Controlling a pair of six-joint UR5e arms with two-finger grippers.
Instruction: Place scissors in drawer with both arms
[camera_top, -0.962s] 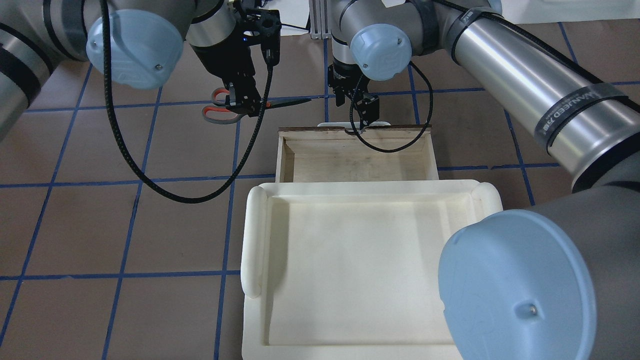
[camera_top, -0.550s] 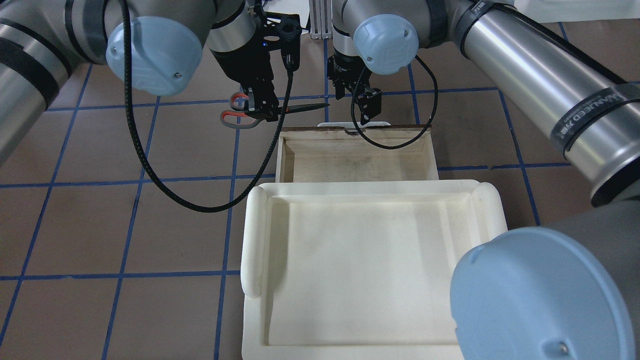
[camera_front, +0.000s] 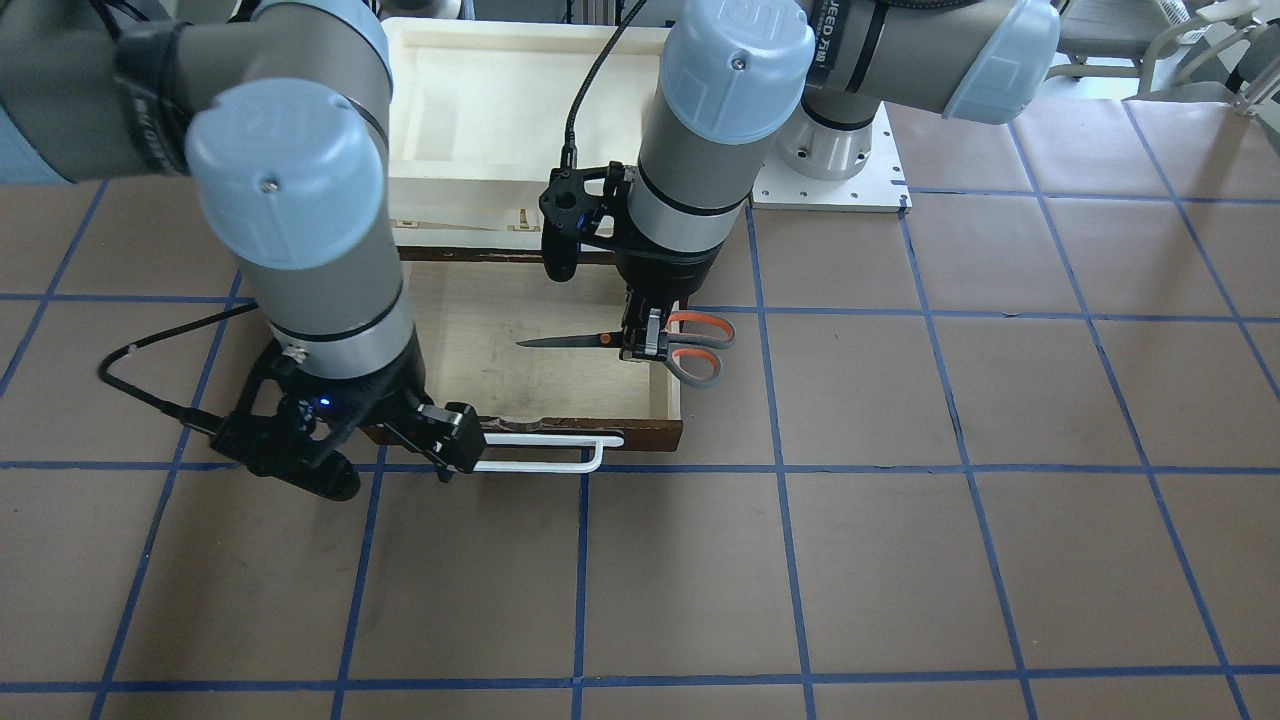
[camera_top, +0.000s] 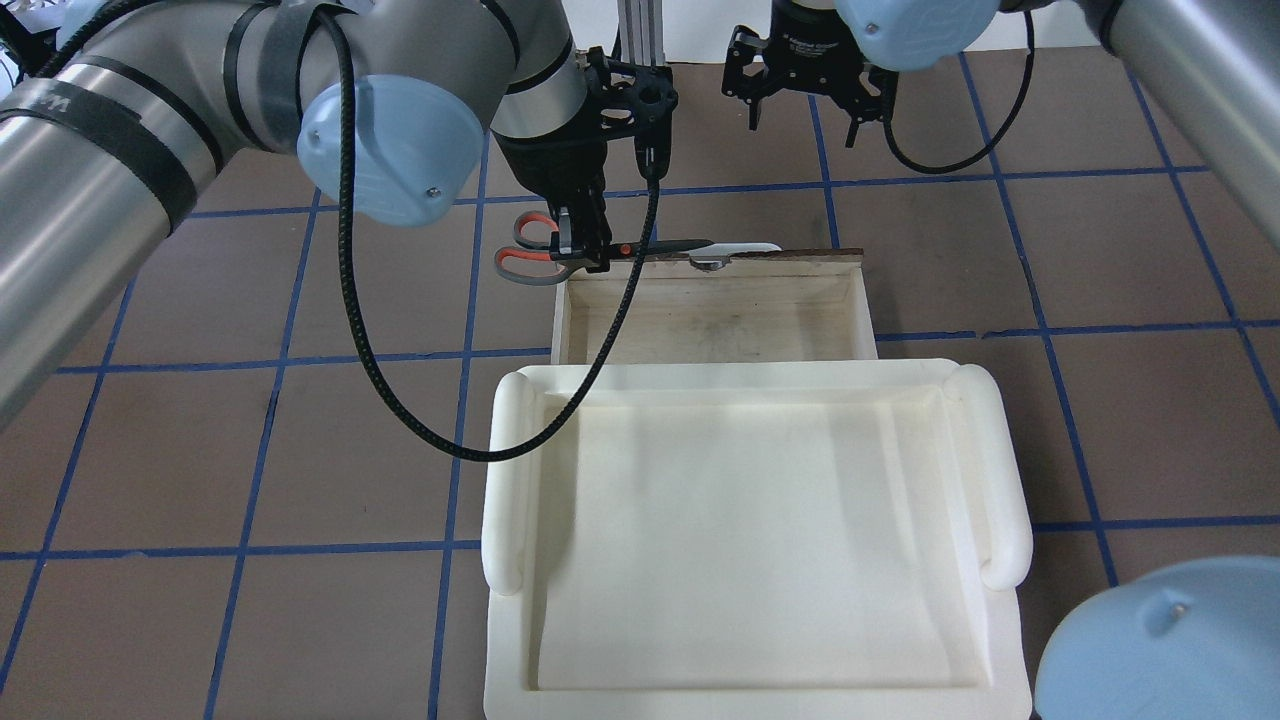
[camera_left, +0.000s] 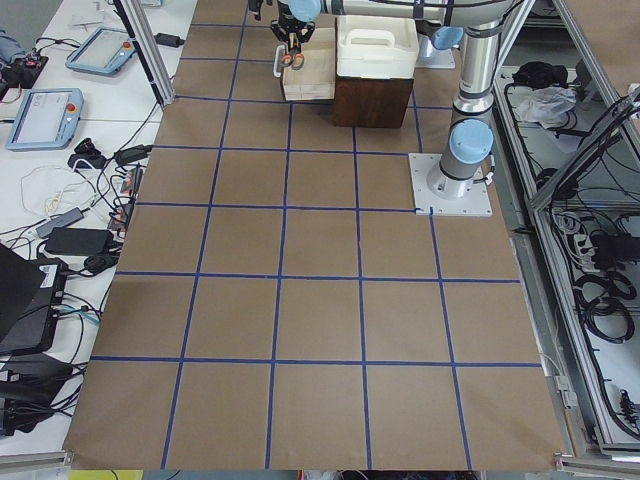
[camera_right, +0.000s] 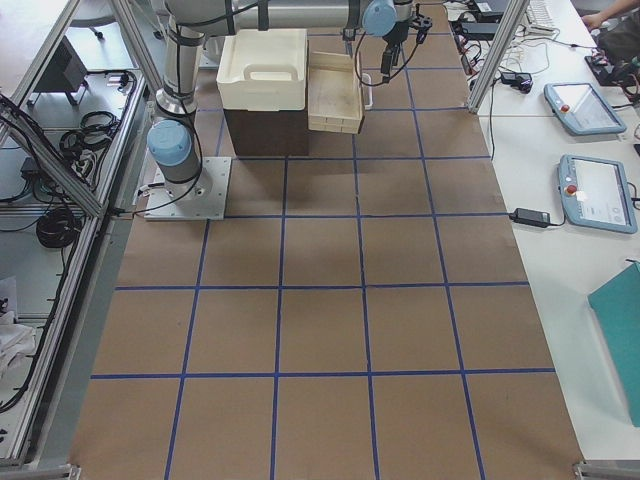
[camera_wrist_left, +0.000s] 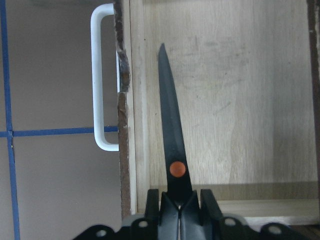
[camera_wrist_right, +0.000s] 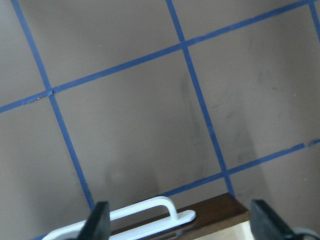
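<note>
My left gripper (camera_top: 582, 243) is shut on the scissors (camera_top: 530, 257) near the orange pivot dot. It holds them level above the left side of the open drawer (camera_top: 566, 310). In the front-facing view the left gripper (camera_front: 645, 342) has the dark blades (camera_front: 560, 341) over the pale drawer floor (camera_front: 480, 330) and the orange-lined handles (camera_front: 697, 345) outside the drawer's side wall. The left wrist view shows the blade (camera_wrist_left: 169, 125) pointing across the drawer beside the white bar handle (camera_wrist_left: 100, 100). My right gripper (camera_wrist_right: 182, 225) is open and empty, above the floor just in front of that handle (camera_wrist_right: 135, 215); it also shows in the front-facing view (camera_front: 300, 455).
The white foam tray (camera_top: 505, 480) sits on top of the cabinet, behind the open drawer. The drawer's dark brown front (camera_front: 640, 435) faces the operators' side. Brown floor with blue tape lines lies all around. The left arm's black cable (camera_top: 400, 400) hangs over the tray's corner.
My left gripper has carried the scissors to the right, so the blades now reach over the drawer. My right gripper has come off the drawer handle and drawn back and up.
</note>
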